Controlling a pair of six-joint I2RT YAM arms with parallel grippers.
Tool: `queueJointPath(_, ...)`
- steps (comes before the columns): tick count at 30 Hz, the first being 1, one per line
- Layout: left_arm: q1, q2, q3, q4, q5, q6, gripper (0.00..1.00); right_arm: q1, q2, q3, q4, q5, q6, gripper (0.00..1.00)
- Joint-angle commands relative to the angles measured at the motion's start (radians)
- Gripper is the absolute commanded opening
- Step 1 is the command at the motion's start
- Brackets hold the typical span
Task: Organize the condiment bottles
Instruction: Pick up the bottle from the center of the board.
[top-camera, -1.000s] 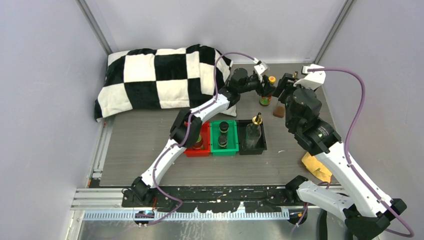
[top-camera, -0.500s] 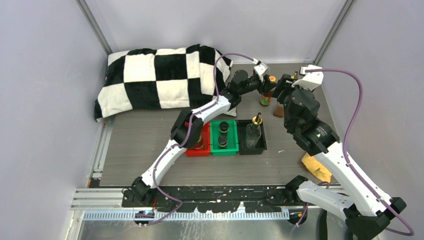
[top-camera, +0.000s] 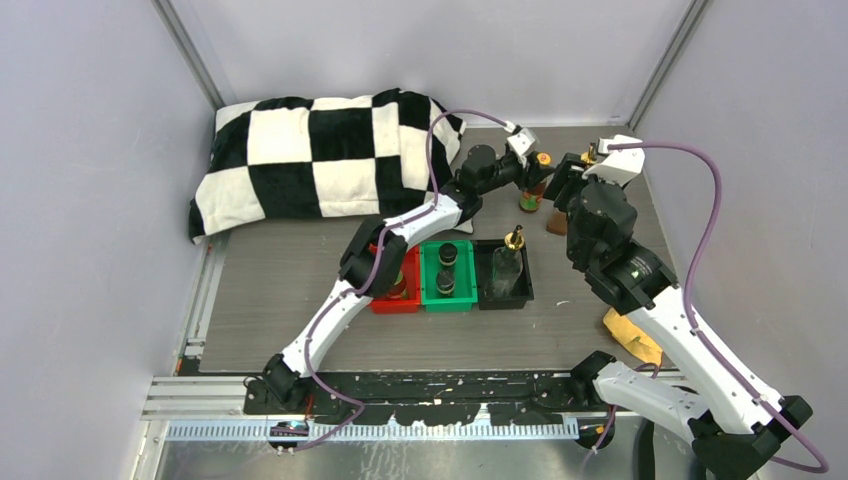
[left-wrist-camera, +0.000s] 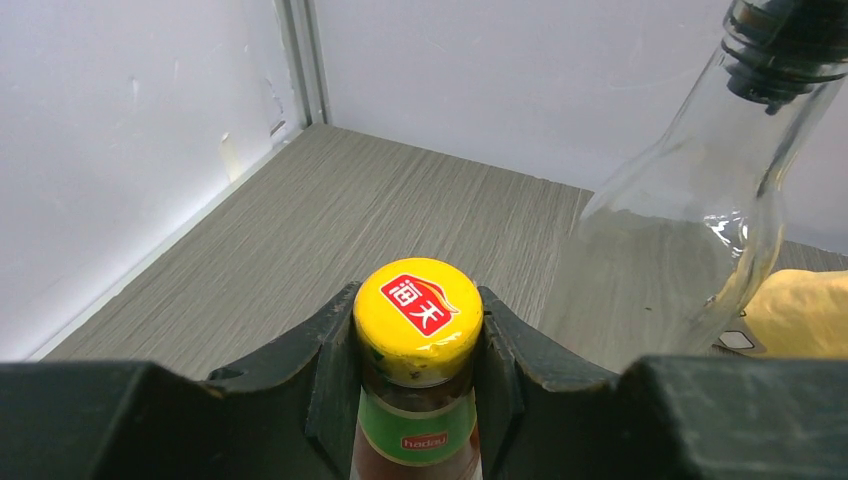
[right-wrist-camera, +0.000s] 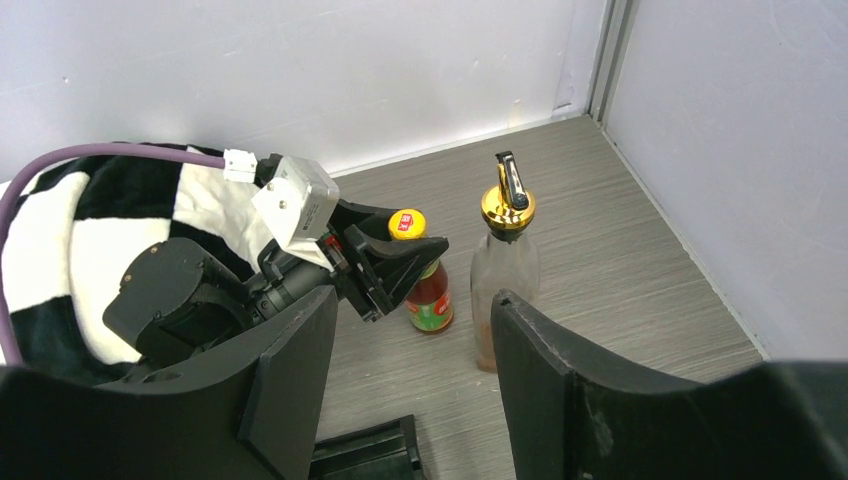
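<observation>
Four bottles already sat in the trays (one half hidden); two remained loose at the far right. The left gripper was clamped on the sauce bottle at the neck, where a second before its jaws had stood wider. The right gripper hung open, short of the glass bottle and not touching it.
</observation>
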Motion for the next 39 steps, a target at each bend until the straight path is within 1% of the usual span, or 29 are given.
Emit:
queueJointPath(1,-0.013,-0.088,-0.068,0.025,-0.03,0.023,0.0,0.006,-0.024,0.0,0.05,0.028,-0.005,0.63)
queueJointPath(9,-0.019,-0.175,-0.123,-0.04,-0.028,0.073,0.0,0.005,-0.036,-0.007,0.063,0.026,-0.017,0.63)
queueJointPath(15,-0.019,-0.221,-0.135,-0.094,-0.04,0.088,0.0,0.005,-0.055,-0.018,0.07,0.012,-0.011,0.64)
queueJointPath(17,-0.019,-0.242,-0.149,-0.106,-0.048,0.121,0.0,0.006,-0.071,-0.029,0.083,0.009,-0.009,0.64)
queueJointPath(28,-0.016,-0.365,-0.208,-0.15,-0.108,0.2,0.0,0.006,-0.109,-0.037,0.078,-0.006,-0.004,0.63)
queueJointPath(39,0.005,-0.464,-0.267,-0.168,-0.136,0.232,0.0,0.005,-0.133,-0.034,0.061,-0.01,0.002,0.63)
